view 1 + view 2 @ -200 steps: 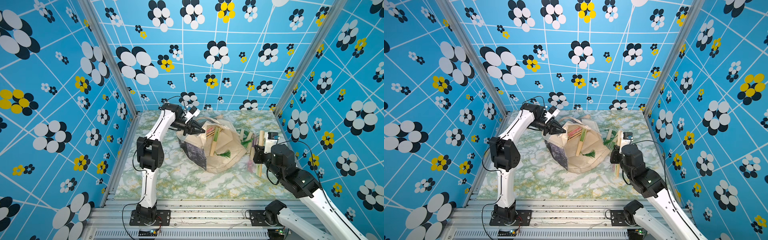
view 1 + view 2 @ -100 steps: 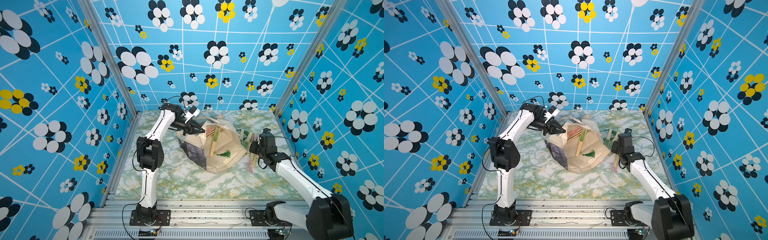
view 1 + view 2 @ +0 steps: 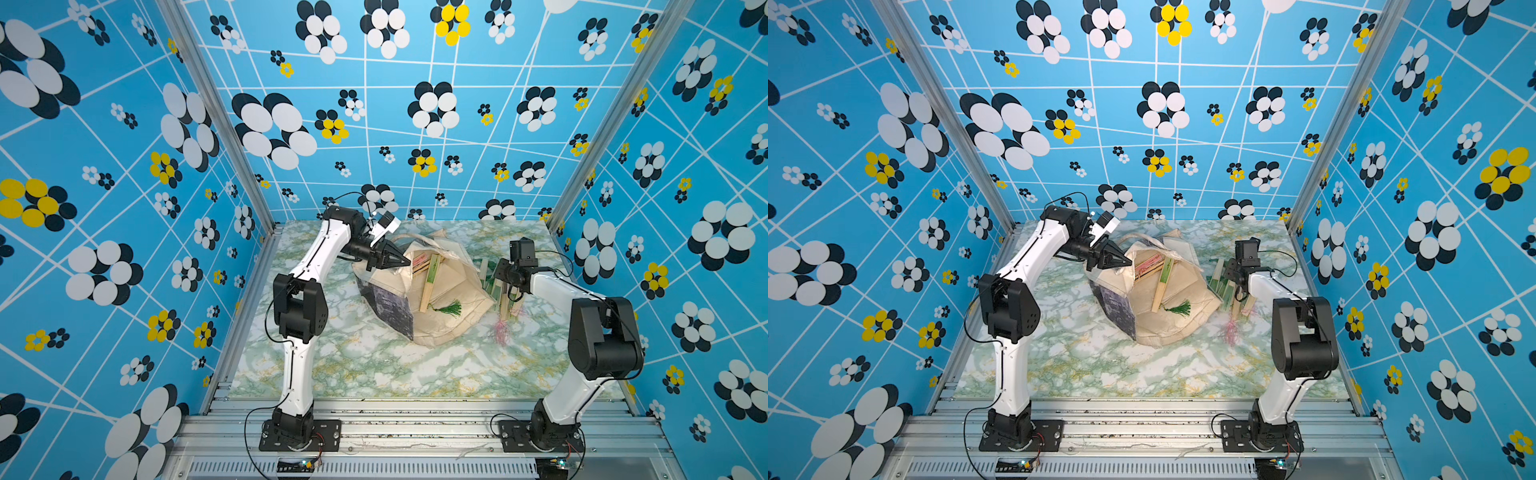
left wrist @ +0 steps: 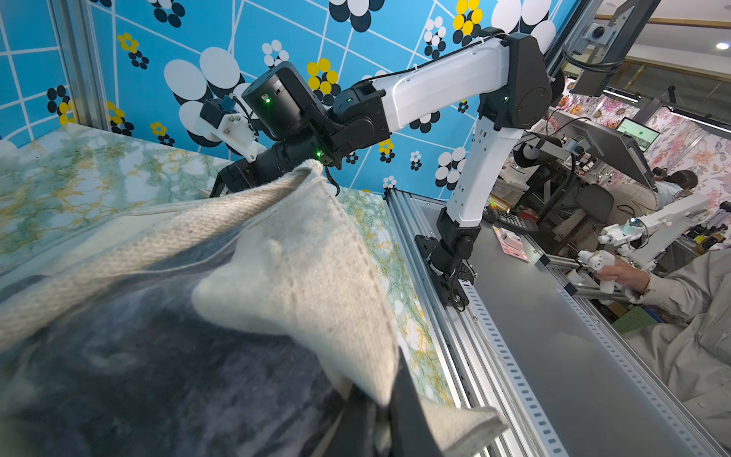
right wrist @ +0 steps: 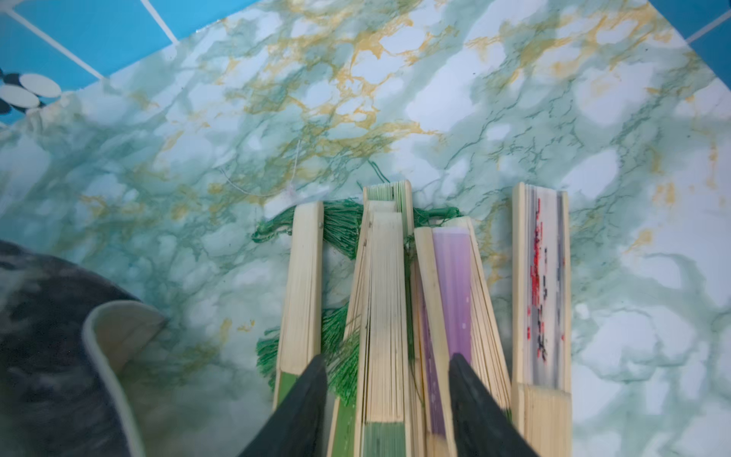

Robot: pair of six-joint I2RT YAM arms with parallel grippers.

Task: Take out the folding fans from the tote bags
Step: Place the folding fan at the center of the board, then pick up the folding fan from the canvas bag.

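Note:
The cream tote bag point(image 3: 440, 320) point(image 3: 1167, 328) lies slumped mid-table with its mouth up. My left gripper point(image 3: 399, 261) point(image 3: 1121, 261) is shut on its canvas rim point(image 4: 316, 277) and holds it lifted. Inside lie a green-edged folding fan point(image 3: 430, 282) point(image 3: 1163, 284) with a green tassel and a pink one point(image 3: 419, 261). Several fans point(image 3: 505, 301) point(image 3: 1237, 301) are piled on the table right of the bag. My right gripper point(image 5: 387, 360) point(image 3: 496, 278) stands open just over that pile, its fingers either side of a green-edged fan point(image 5: 381, 296), beside a purple one point(image 5: 455, 285).
The marble table point(image 3: 374, 365) is boxed in by blue flower-print walls on three sides. A metal rail point(image 3: 415, 415) carrying both arm bases runs along the front. A pink tassel point(image 3: 500, 332) trails from the pile. A bag corner point(image 5: 39, 336) lies near the fans.
My right gripper has opened over the fan pile, and the right arm has reached out and down toward it. The left arm and the bag have not moved.

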